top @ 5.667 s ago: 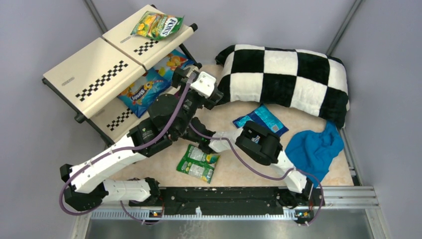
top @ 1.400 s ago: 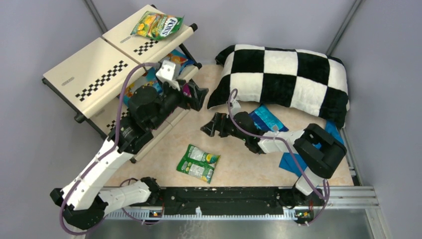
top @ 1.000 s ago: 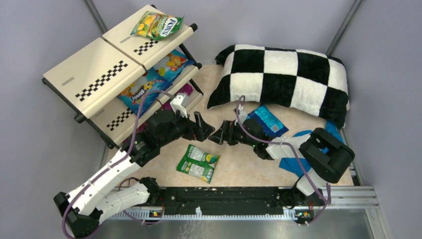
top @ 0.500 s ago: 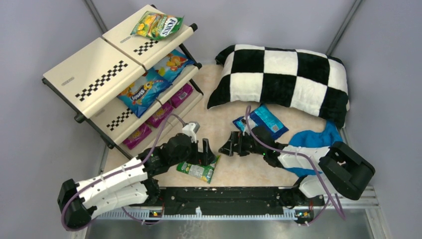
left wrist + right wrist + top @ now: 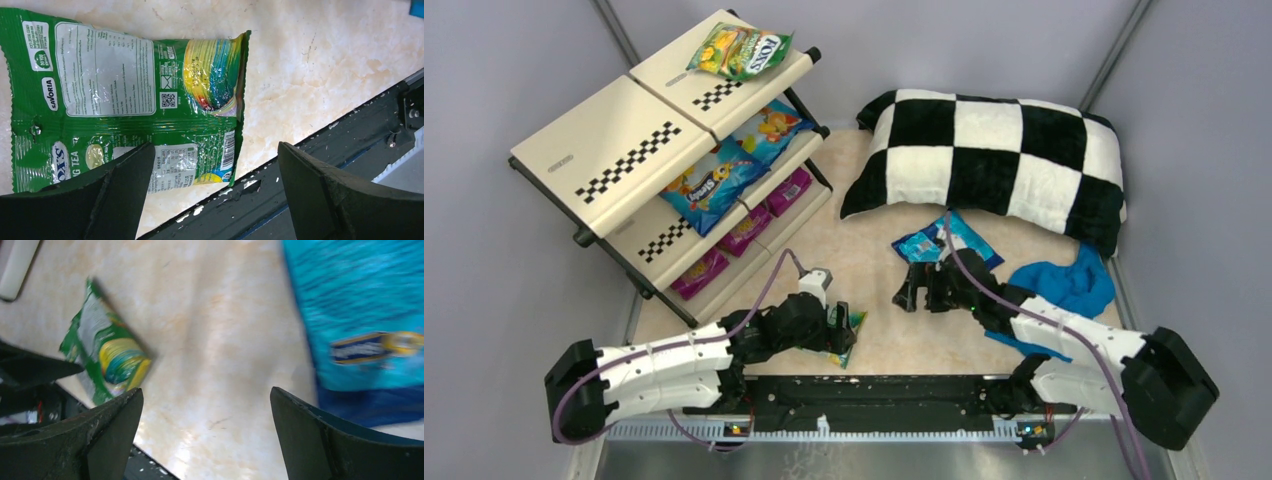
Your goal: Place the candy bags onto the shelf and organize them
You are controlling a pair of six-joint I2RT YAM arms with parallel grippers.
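Note:
The cream shelf point(image 5: 624, 120) stands at the back left. A green-yellow FOX'S bag point(image 5: 740, 50) lies on its top tier, blue bags point(image 5: 724, 165) on the middle tier and magenta bags point(image 5: 744, 230) on the lowest. A green-white candy bag point(image 5: 125, 95) lies flat by the table's near edge. My left gripper point(image 5: 839, 330) hovers open over that bag's near corner; one fingertip point(image 5: 135, 165) overlaps the bag. A blue bag point(image 5: 944, 240) lies in front of the pillow. Just on the near side of it, my right gripper point(image 5: 921, 290) is open with only bare table between its fingers point(image 5: 300, 415).
The checkered pillow point(image 5: 994, 150) fills the back right. A plain blue cloth point(image 5: 1064, 285) lies crumpled at the right, beside my right arm. The black base rail point(image 5: 350, 130) runs along the near edge, right under the left gripper.
My left arm has come down from high up beside the shelf to hover over the green-white bag. The right gripper has slid right toward the blue bag.

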